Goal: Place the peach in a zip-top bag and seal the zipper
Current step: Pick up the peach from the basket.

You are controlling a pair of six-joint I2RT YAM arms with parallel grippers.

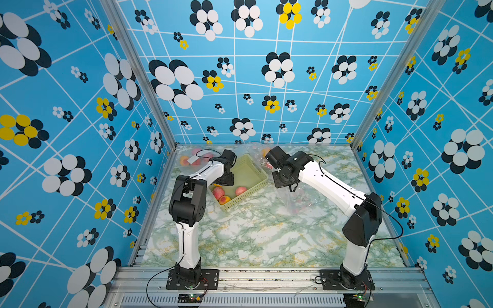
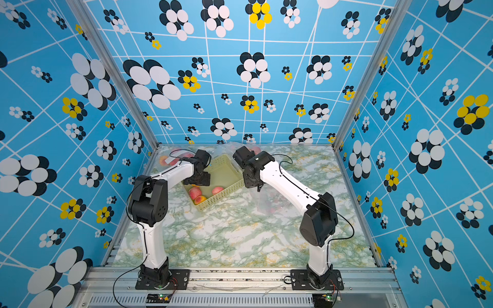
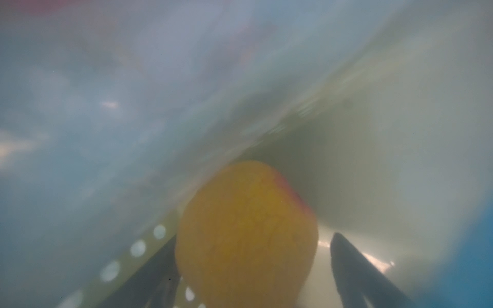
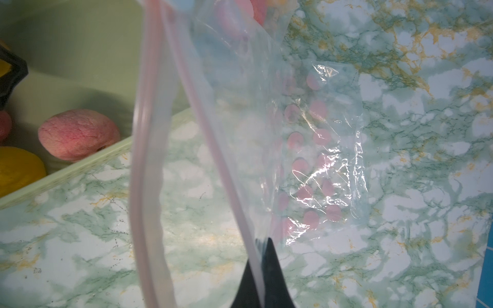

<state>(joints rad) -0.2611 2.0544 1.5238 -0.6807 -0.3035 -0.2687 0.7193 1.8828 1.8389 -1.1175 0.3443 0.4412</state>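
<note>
**Peach between the left gripper's open fingers; right gripper holds the bag**

Peach [image 3: 245,213], yellow-orange with a red blush on one side, fills the space between the two dark fingers [image 3: 354,269] of the left gripper [image 3: 254,238] in the blurred left wrist view. The fingers stand wide apart. One seems to lie against the fruit, though the blur leaves that unsure. The other is clear of it, with a strip of light showing between them. The left gripper points down into a pale green perforated basket [image 1: 248,194], and the peach sits low inside it, close to a wall dotted with round holes.

In both top views three more peaches [image 1: 218,192] lie in the basket, just beside the left gripper on the side toward the arm's base.

The right gripper [image 4: 262,246] is closed, pinching one side of the rim of a clear zip-top bag [image 4: 240,106] partway along its zipper. One pink zipper strip is at the fingertips and the other stands well apart from it, the two meeting at the far end, so the bag's mouth gapes open. The bag is printed with pink dots. It hangs below the right gripper, and its lower part rests on the green marbled table [image 1: 253,234]. Its zipper edge is on the side toward the basket and the left gripper, just beside the basket's wall.

Beyond both grippers, at the table's far edge, lie two further clear bags with fruit inside [image 1: 190,160].
</note>
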